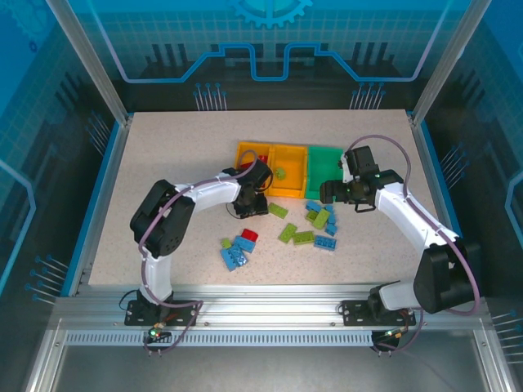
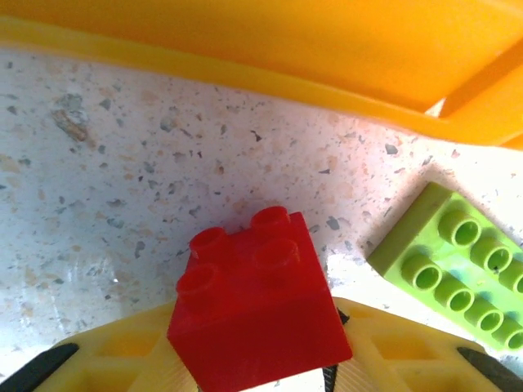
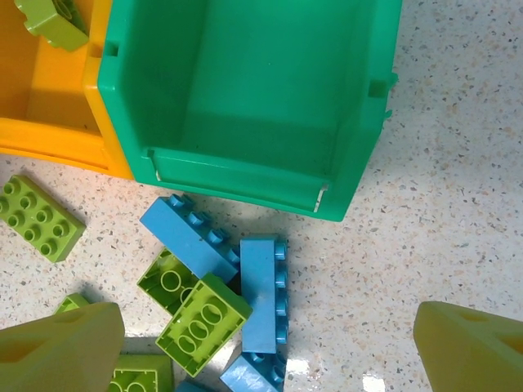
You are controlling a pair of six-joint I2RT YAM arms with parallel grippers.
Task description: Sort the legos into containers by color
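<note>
Left end effector [image 2: 261,367] is narrowed onto a red lego [image 2: 257,310], fingers against both its sides. The orange-yellow bin [image 2: 245,41] lies just ahead of it, and a lime lego [image 2: 458,261] sits ahead to its right on the worktop [image 2: 122,180]. Right end effector [image 3: 265,343] is spread wide and holds nothing. A blue lego [image 3: 263,294] and a lime-green lego [image 3: 203,322] lie between its fingers, with the green bin [image 3: 245,175] just beyond.

Bins [image 1: 307,169] at rear ctr; bricks [image 1: 303,238] strewn in front; one brick [image 1: 280,173] in mid bin [image 1: 294,184].
</note>
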